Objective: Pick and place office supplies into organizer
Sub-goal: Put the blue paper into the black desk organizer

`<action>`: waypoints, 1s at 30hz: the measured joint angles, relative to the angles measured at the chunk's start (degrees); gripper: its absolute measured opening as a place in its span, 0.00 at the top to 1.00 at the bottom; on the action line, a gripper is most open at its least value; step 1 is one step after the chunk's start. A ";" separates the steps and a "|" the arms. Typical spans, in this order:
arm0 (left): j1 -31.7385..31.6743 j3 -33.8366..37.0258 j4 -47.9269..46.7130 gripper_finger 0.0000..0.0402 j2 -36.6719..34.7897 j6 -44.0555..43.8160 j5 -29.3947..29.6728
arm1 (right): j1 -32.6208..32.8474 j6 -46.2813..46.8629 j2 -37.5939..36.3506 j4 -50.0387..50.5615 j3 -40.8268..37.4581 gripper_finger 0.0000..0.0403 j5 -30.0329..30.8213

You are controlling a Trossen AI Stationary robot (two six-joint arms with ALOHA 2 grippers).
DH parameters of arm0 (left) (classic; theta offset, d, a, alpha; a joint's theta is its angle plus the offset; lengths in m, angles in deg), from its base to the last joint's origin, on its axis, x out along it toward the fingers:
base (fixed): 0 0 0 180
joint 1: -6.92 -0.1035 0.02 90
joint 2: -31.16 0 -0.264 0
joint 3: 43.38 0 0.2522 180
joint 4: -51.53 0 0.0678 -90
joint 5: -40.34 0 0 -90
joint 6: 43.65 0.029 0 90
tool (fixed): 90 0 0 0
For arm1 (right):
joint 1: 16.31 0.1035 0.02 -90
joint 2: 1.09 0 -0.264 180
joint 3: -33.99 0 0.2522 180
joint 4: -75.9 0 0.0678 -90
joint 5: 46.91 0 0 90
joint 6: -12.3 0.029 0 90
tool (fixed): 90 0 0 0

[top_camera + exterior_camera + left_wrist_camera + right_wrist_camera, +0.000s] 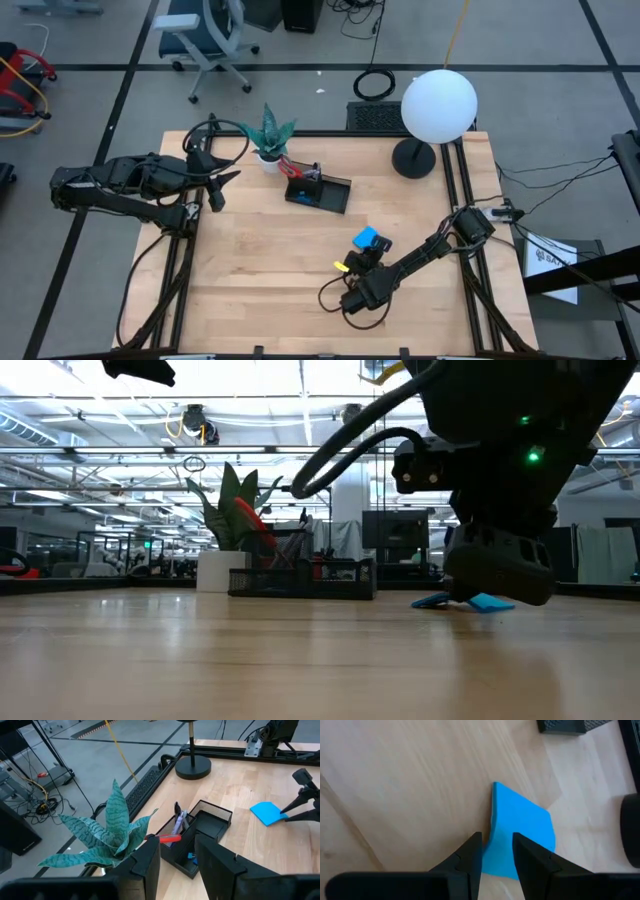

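Observation:
The bright blue square notepad (522,827) lies on the wooden table right of centre, also seen in the high view (371,238). My right gripper (497,842) stands slanting over its near edge and is still part open. The black organizer (320,191) stands at the far middle of the table. It holds red-handled scissors (170,838), pens (179,818) and a tiny blue block (191,856). My left gripper (177,847) hangs high at the table's left side (228,178), open, with nothing between its fingers. My right gripper has the notepad's edge nearest to it (498,851) between its two parted fingers, not yet pinched. The fingers come slanting down from the table's near right side. The pad sits low at the table top (470,601), one side (493,810) turned up; whether it is lifted clear I cannot tell.
A green potted plant (270,140) stands just left of the organizer. A lamp with a white globe (438,104) and a round black base (413,158) stands at the far right. Bare wood (260,270) spans the near left of the table.

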 joint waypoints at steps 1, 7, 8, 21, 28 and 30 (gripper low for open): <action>0.00 0.00 0.00 0.67 0.00 0.00 0.00 | -0.10 0.00 0.00 -0.21 -0.23 0.75 0.00; 0.00 0.00 0.02 0.67 0.00 0.00 0.00 | -1.48 -0.29 -0.24 -4.72 -4.48 0.75 -0.78; 0.00 0.00 0.01 0.67 0.00 0.00 0.00 | -1.74 0.10 -0.28 -5.17 -5.37 0.75 -1.04; 0.00 0.00 0.02 0.67 0.00 0.00 -0.02 | -4.24 8.35 -0.15 -4.01 -9.85 0.99 -2.84; 0.00 0.00 0.04 0.67 0.00 -0.11 -0.01 | -3.85 9.84 -4.13 -3.34 -10.23 1.00 -1.38; 0.00 0.00 0.05 0.67 0.00 -0.13 -0.02 | -3.40 10.04 -6.42 -4.65 -10.12 1.00 0.86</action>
